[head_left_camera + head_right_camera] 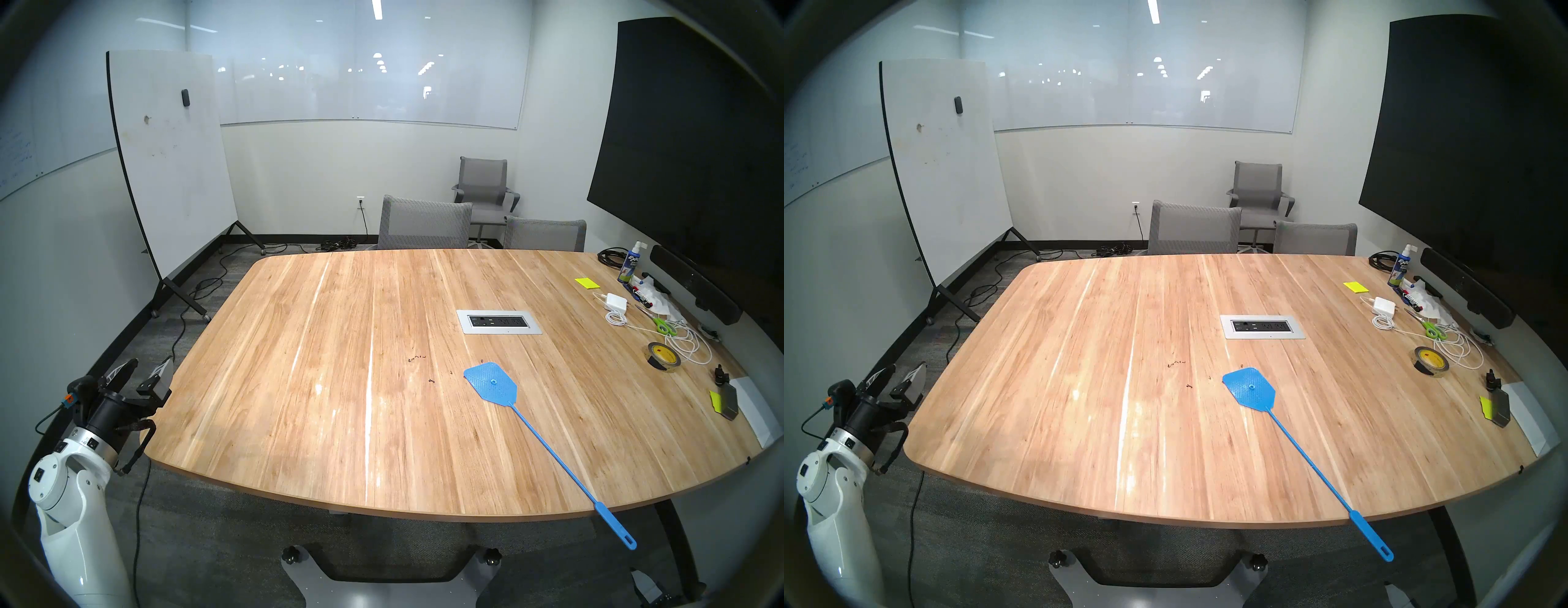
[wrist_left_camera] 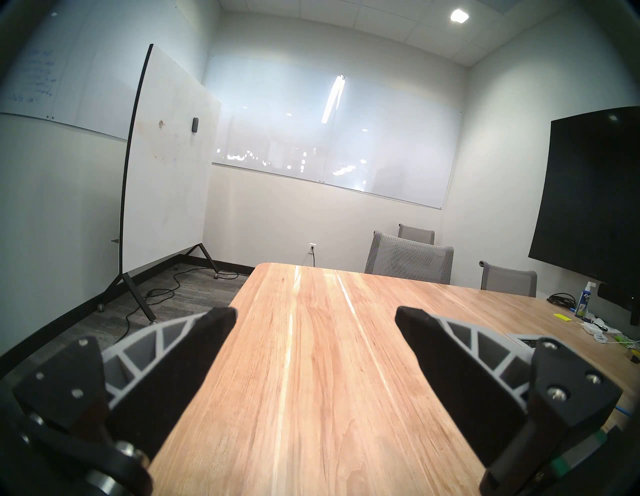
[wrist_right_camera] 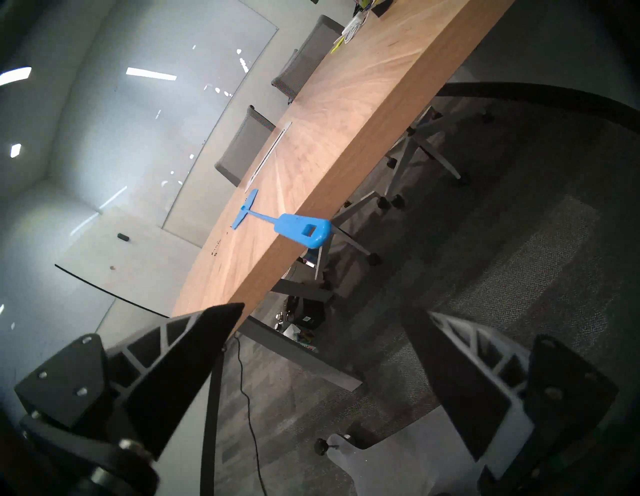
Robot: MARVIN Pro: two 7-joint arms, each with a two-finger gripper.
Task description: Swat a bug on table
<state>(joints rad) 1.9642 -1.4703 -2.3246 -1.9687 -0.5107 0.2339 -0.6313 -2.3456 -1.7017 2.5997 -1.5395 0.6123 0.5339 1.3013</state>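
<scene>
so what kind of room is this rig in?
Looks like an office meeting room: a large light-brown wood-plank table with an inset silver power-outlet panel, grey mesh office chairs, and a wall-mounted glass whiteboard.

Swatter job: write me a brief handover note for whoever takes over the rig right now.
Left gripper: open, empty, beside the table's left edge.
Right gripper: open, empty, off the near edge, facing the swatter's handle.
Blue swatter: flat on the table, handle end overhanging the near edge.
Bug: small dark speck left of the swatter head; other dark specks lie nearby.
Done: nothing grasped.
Left: grip the handle, lift, swat the bug.
</scene>
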